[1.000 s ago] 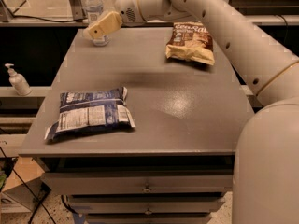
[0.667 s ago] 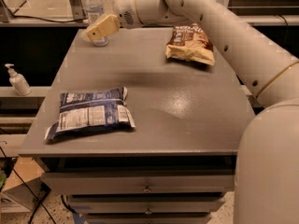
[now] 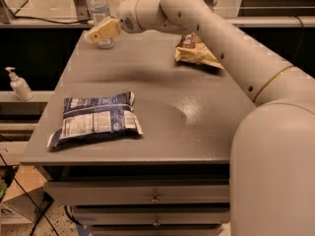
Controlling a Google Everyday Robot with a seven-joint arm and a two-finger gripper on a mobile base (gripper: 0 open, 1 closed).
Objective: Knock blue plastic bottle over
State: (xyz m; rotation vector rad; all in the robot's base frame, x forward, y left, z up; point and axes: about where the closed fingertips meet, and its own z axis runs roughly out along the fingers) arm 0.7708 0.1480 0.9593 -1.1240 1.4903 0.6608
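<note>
- Gripper (image 3: pixel 98 31) has edged a touch further left vs 1 s ago, closing on the bottle; arm (image 3: pixel 221 38) pose otherwise about the same.
- Blue plastic bottle (image 3: pixel 100 6) hasn't shifted: upright at the far left corner of the table (image 3: pixel 162 87), white cap on top.
- Gripper's tan tip now overlaps the bottle's lower half as seen from the camera, just above the base. Contact vs. just in front: can't tell.
- Gripper opening: can't tell from this angle. It reads as one tan mass, and nothing is visibly held.
- Arm comes in from the right foreground and reaches across the table's far side to the far left corner, wrist pointing left.
- Brown snack bag (image 3: pixel 197 53) lies flat at far right of the table, partly hidden behind the arm, well apart from the bottle.
- Dark blue snack bag (image 3: pixel 96 118) lies flat near the front left edge, label side up, well apart from gripper & bottle. Same spot as before.
- White pump bottle (image 3: pixel 18 84) stands upright on a lower ledge left of the table, off the tabletop.
- Drawers (image 3: pixel 147 195) sit under the table front, shut.
</note>
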